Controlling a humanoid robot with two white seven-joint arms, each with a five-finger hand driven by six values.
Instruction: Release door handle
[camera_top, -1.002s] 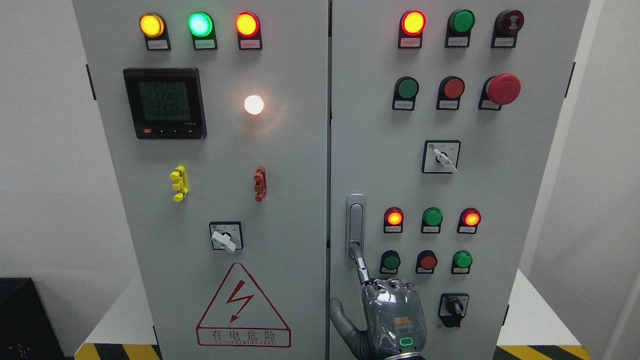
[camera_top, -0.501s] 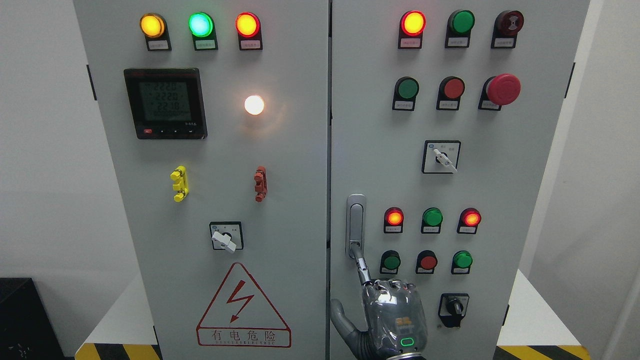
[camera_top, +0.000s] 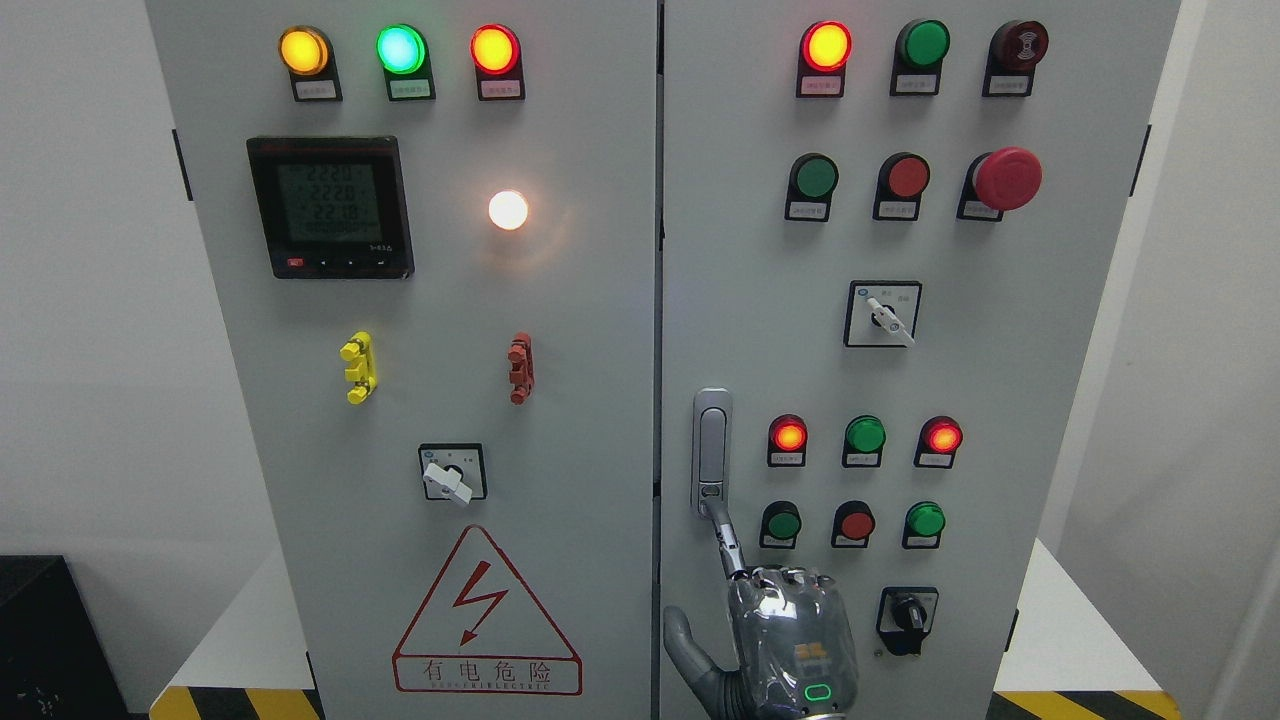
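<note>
The silver door handle (camera_top: 711, 450) stands upright in its recess at the left edge of the cabinet's right door (camera_top: 1000, 400). My right hand (camera_top: 790, 630) comes up from the bottom edge, just below the handle. Its index finger (camera_top: 725, 535) is stretched out, with the tip at the handle's lower end. The other fingers are curled and the thumb (camera_top: 682, 640) points left. The hand grasps nothing. Both doors look closed. My left arm is out of view.
Lit indicator lamps, push buttons, a red emergency stop (camera_top: 1007, 178) and rotary switches (camera_top: 883, 314) cover the right door. The left door has a meter (camera_top: 330, 206), a switch (camera_top: 452, 472) and a warning triangle (camera_top: 487, 615). Striped floor tape marks the base.
My right hand has slid a little downward. The index fingertip has dropped from inside the handle's lower part to its bottom end.
</note>
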